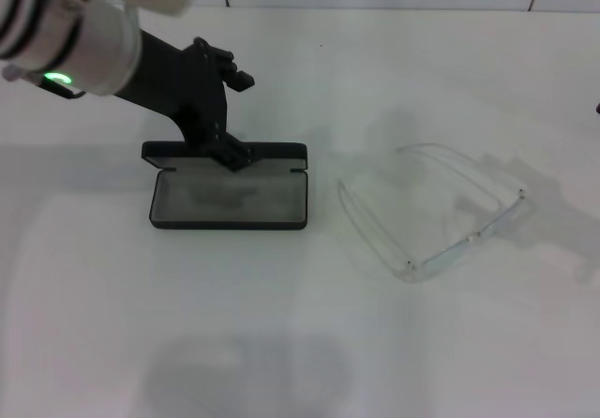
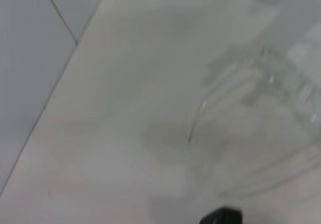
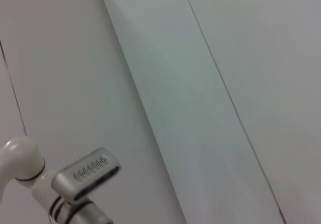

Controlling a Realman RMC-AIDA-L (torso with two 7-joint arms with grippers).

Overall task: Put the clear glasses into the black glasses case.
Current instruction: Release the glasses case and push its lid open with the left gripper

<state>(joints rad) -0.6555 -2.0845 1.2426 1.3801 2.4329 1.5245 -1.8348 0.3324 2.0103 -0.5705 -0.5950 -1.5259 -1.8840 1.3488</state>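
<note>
The clear plastic glasses (image 1: 441, 214) lie on the white counter (image 1: 300, 343), temples unfolded, well to the right of the open flat black case (image 1: 229, 198), front bar slanting. The left tool (image 1: 234, 156) is open above the case; the right tool is unseen.

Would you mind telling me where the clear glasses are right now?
In the head view, the clear glasses lie on the white table, on the robot's right, apart from the open black case beside them.
</note>
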